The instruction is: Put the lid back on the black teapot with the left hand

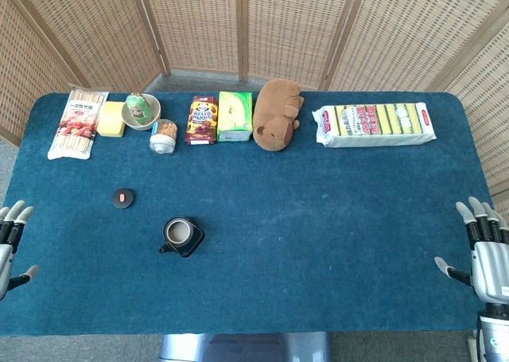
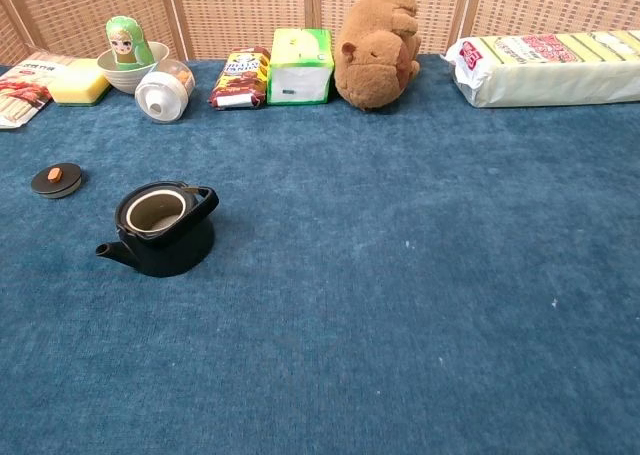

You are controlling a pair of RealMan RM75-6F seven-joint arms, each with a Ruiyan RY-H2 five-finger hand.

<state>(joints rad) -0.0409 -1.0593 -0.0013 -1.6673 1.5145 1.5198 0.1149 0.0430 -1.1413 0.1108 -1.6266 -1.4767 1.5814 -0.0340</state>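
Observation:
The black teapot point(image 1: 183, 236) point(image 2: 160, 229) stands uncovered on the blue cloth, spout pointing left, its pale inside showing. Its round black lid point(image 1: 122, 197) point(image 2: 57, 179), with an orange knob, lies flat on the cloth up and to the left of the pot. My left hand point(image 1: 11, 239) hovers at the table's left edge, fingers spread, holding nothing, well left of the lid. At the right edge my right hand point(image 1: 487, 251) is also spread and empty. Neither hand shows in the chest view.
Along the far edge sit a bag of bamboo skewers, a yellow block point(image 1: 113, 118), a bowl with a green doll point(image 1: 141, 110), a tipped jar point(image 1: 163, 136), a biscuit box point(image 1: 202, 120), a green box point(image 1: 235, 116), a plush capybara point(image 1: 277, 114) and a long packet point(image 1: 374, 124).

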